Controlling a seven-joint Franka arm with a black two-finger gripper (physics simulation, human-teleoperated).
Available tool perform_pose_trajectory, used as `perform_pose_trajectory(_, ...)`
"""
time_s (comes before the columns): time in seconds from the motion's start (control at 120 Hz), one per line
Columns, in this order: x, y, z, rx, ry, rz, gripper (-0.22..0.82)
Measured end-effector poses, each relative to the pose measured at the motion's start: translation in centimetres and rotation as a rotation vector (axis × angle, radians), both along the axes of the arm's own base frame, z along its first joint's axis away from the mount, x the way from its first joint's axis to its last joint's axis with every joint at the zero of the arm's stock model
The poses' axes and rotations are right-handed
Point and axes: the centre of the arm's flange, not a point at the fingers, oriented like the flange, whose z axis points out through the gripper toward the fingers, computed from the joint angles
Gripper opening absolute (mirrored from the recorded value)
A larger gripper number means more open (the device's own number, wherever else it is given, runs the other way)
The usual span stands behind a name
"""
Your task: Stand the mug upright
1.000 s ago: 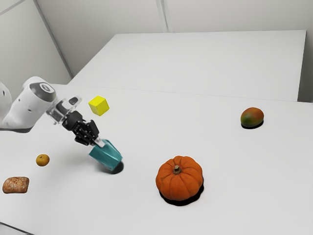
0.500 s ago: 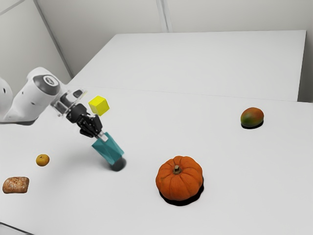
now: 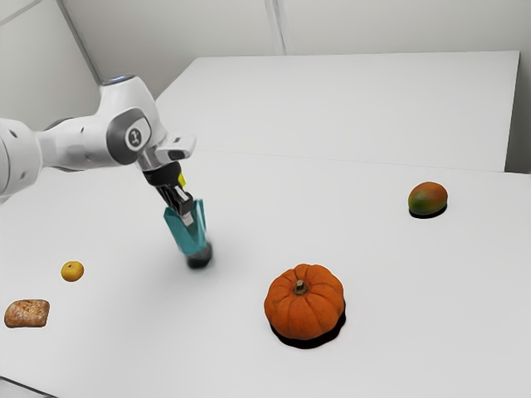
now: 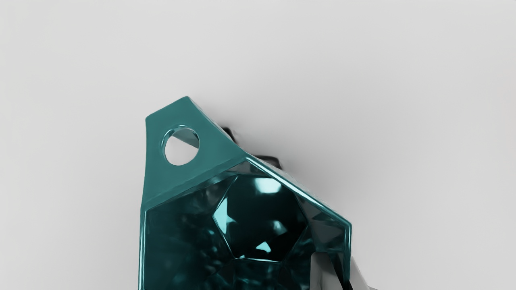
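Observation:
My gripper [image 3: 187,217] holds the teal mug [image 3: 192,239] by its wall in the exterior view. The mug leans slightly, with its opening up and its base low over a dark shadow; whether the base touches the table cannot be told. Looking down into the mug [image 4: 193,181] in the wrist view, I see its dark inside and the handle with a round hole. There the gripper [image 4: 342,268] has one finger inside the mug and the other outside, pinching the wall between them.
On the table [image 3: 373,265], a pumpkin [image 3: 304,303] stands to the exterior view's right of the mug, and a mango [image 3: 428,198] lies farther right. An orange fruit [image 3: 72,271] and bread [image 3: 27,313] are at the left. A yellow cube [image 3: 182,179] is partly hidden behind the hand.
My hand has risen and swung to a steeper pose, moving toward the exterior view's right. The held mug has tipped from a strong lean to nearly upright. The hand now covers most of the yellow cube.

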Motion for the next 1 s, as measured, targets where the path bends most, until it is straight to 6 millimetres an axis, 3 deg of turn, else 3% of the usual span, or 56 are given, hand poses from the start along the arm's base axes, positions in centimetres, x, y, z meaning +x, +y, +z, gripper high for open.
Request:
perform_pose_trajectory(0.225,0.1,1.5,-0.6,0.027,-0.051,0.032,-0.18)
perform_pose_trajectory(0.492,0.3,-0.7,-2.5,0.006,-0.058,0.029,-0.18)
perform_pose_trajectory(0.808,0.9,-0.6,-3.5,0.006,-0.077,0.049,-0.18)
perform_pose_trajectory(1.0,1.1,-0.6,-3.4,0.005,-0.087,0.056,0.15)
